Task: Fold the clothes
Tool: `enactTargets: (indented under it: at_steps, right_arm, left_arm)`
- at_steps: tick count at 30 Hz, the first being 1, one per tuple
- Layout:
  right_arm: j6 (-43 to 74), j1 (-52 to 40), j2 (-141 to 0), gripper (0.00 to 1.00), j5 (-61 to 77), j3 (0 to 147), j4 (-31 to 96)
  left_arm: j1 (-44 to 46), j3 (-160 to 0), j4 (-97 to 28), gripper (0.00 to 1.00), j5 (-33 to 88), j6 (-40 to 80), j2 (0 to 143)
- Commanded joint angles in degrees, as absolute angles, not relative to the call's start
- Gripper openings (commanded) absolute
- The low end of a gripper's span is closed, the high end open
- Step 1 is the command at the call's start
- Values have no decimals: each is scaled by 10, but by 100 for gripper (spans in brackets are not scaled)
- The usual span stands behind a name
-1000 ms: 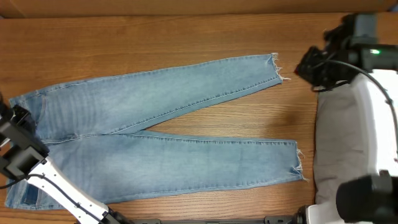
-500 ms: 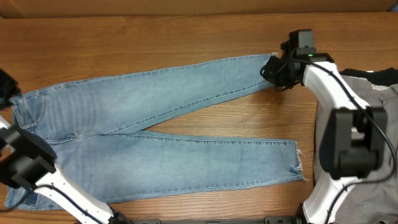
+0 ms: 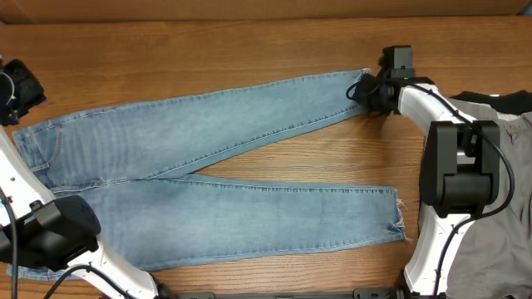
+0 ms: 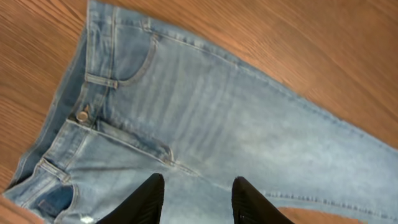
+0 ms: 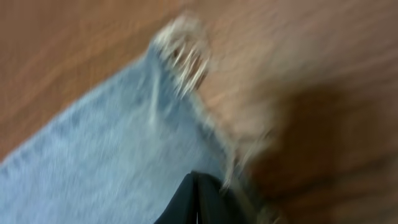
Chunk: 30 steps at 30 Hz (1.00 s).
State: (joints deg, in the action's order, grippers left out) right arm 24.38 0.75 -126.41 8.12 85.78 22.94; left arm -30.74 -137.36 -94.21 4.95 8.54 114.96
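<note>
The light blue jeans [image 3: 208, 133] lie flat on the wooden table, waist at the left and legs spread apart to the right. My right gripper [image 3: 363, 90] is at the upper leg's frayed hem [image 5: 183, 43]. Its fingers are pressed together in the blurred right wrist view [image 5: 198, 186], low over the denim edge, with no cloth seen between them. My left gripper [image 3: 17, 87] hangs open above the waist end. In the left wrist view [image 4: 198, 190] its two dark fingers stand apart over the jeans [image 4: 205, 106], near the fly and waist button [image 4: 81, 116].
The lower leg's frayed hem [image 3: 397, 218] lies near the right arm's base. A grey and black cloth [image 3: 507, 174] lies at the right table edge. A cardboard wall [image 3: 249, 8] runs along the back.
My right arm swung left from the table's right edge to the upper leg's hem and stayed there. My left gripper moved from the lower left up to the far left, beyond the waist.
</note>
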Motion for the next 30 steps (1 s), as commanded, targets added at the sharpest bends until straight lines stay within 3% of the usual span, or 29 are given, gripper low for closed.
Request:
enactTargets:
  at_steps: [1, 7, 15, 16, 17, 18, 19, 20, 21, 24, 30]
  right_arm:
    - [258, 52, -1321, 4, 36, 841, 222]
    - [243, 77, -1312, 4, 95, 867, 250]
    - [198, 88, -1163, 9, 183, 875, 341]
    - [199, 88, -1136, 11, 183, 875, 354]
    - [199, 88, -1103, 12, 183, 875, 369]
    - [198, 88, -1052, 15, 181, 875, 391]
    - [198, 88, -1019, 16, 181, 875, 403]
    - [199, 88, -985, 20, 181, 875, 415]
    - [199, 88, -955, 32, 181, 875, 425]
    - [199, 88, -861, 100, 184, 875, 450]
    - [199, 88, -726, 100, 188, 875, 475]
  left_arm:
    - [-299, -1378, -956, 38, 41, 73, 1130]
    - [-296, -1378, -968, 39, 22, 73, 1114]
    - [-307, -1378, -968, 54, -45, 99, 1012]
    - [-310, -1378, -968, 66, -45, 99, 998]
    - [-314, -1378, -968, 87, -44, 99, 983]
    - [-321, -1378, -968, 100, -44, 99, 962]
    - [-326, -1378, -968, 100, -46, 103, 952]
    - [-333, -1378, -968, 100, -46, 106, 942]
    - [-338, -1378, -968, 100, -46, 108, 936]
    - [-365, -1375, -968, 100, -33, 122, 925]
    - [-430, -1310, -966, 100, 31, 118, 923]
